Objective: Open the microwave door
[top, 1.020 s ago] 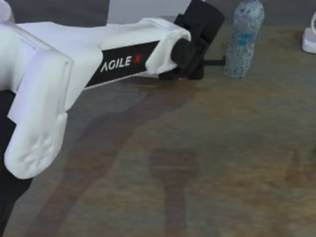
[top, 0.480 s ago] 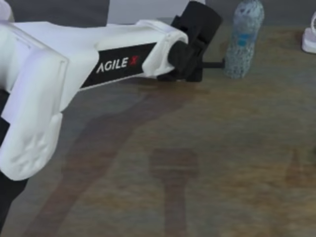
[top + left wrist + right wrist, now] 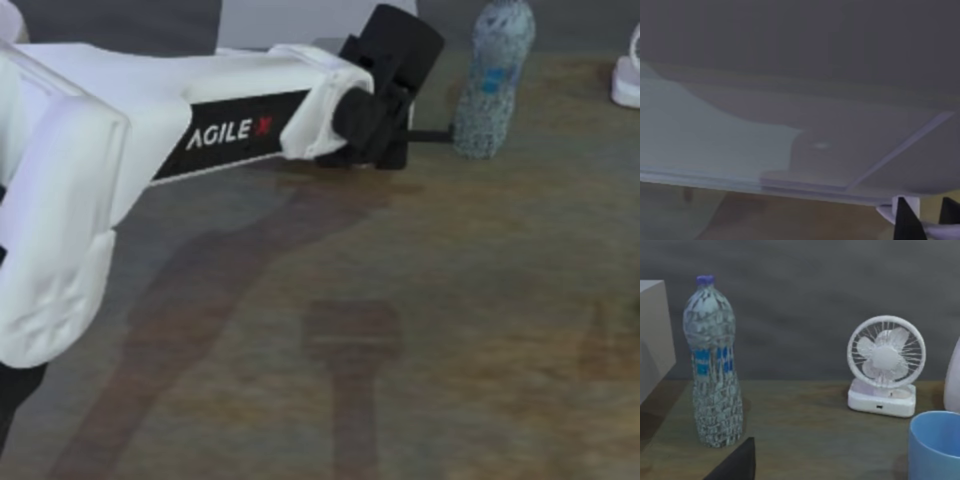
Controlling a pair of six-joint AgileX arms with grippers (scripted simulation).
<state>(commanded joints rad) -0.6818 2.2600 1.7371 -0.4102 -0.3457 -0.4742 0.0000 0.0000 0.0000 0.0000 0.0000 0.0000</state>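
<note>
Change: left arm (image 3: pixel 150 150) drawing a little further back from the table's far edge than a second ago, wrist edging left, away from the water bottle (image 3: pixel 492 80).
Left pincer (image 3: pixel 922 220): sitting at the microwave's front; fingertips (image 3: pixel 904 220) parted around a white strip, probably the handle; clenching not clear, cannot tell.
Microwave (image 3: pixel 290 22): standing at the far edge, left of the bottle, mostly hidden under the arm.
Microwave door (image 3: pixel 805 150): filling the left wrist view as a pale panel.
Right arm: parked out of the top view, facing bottle, fan (image 3: pixel 885 365) and blue cup (image 3: pixel 935 445).
</note>
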